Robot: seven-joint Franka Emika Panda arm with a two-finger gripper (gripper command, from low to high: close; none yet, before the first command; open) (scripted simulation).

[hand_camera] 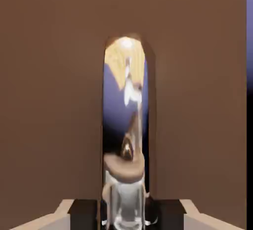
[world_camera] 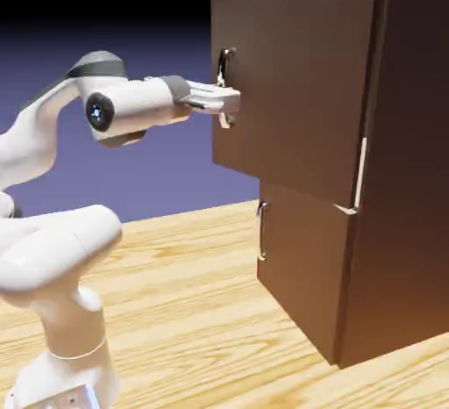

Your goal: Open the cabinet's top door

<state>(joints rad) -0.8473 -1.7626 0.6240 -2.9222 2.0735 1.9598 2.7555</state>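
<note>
Now, gripper (world_camera: 231, 100): closed on the handle (world_camera: 225, 63).
Door (world_camera: 298, 91): above the lower door (world_camera: 302, 267); slightly ajar.
Feel: likely rigid, fairly heavy; smooth metal might slip.
Hold: we'd keep mid-bar.

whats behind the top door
The top door stands out from the cabinet, with a narrow pale strip showing at its lower right edge in the exterior view. The rest of what lies behind it is hidden by the door panel itself.
</note>
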